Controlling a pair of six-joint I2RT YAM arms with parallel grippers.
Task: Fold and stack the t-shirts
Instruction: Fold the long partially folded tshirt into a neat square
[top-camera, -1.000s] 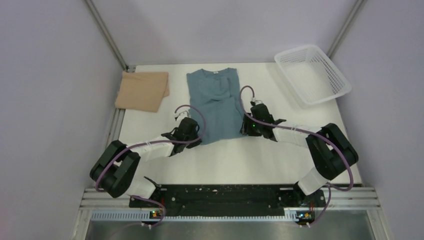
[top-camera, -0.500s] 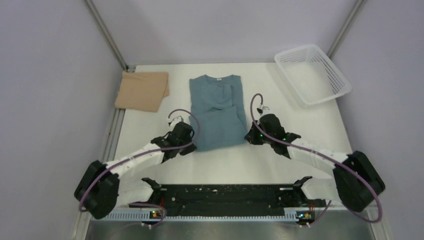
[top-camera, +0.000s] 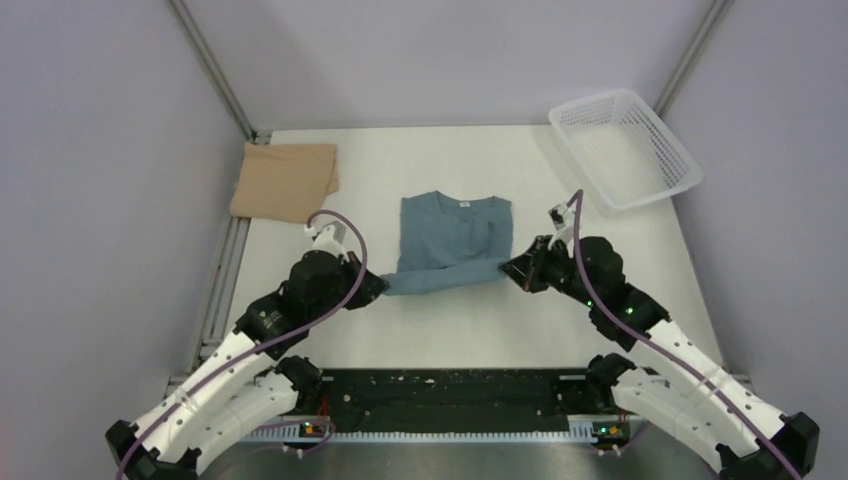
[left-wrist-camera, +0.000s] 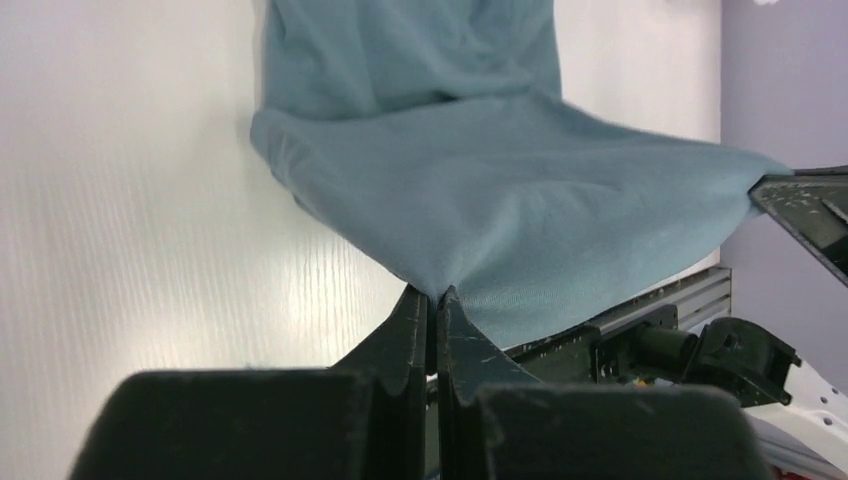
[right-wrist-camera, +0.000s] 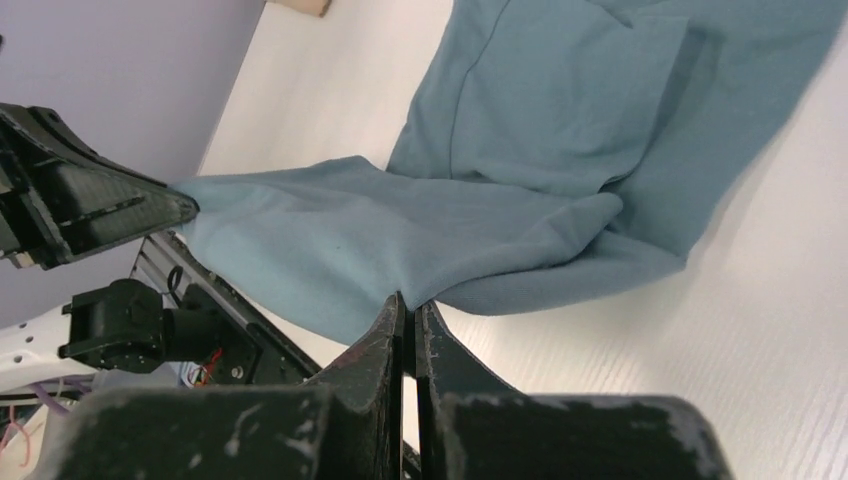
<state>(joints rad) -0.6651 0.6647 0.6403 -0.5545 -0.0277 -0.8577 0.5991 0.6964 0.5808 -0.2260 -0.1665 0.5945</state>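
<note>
Left tool (left-wrist-camera: 435, 298) and right tool (right-wrist-camera: 408, 304) pinch hem corners of teal shirt (top-camera: 455, 235), raised between them; fold unfinished. Tan shirt (top-camera: 285, 181) beyond my left tool looks folded; stacking remains.

Over the last second both arms drew back toward the near edge and rose, their elbows unfolding from the low crouch they had kept. The left tool (top-camera: 372, 290) and right tool (top-camera: 512, 268) each travelled nearer and spread a little wider apart, dragging the teal-blue t-shirt (top-camera: 455, 235) with them. Its collar, which had lain close to the far edge of the surface (top-camera: 470, 330), ended about midway across and slightly further right. The near hem (top-camera: 440, 280) (earlier flat on the surface) came up off it and hung stretched between the two pinching tools, so the shirt looked shorter from above.
</note>
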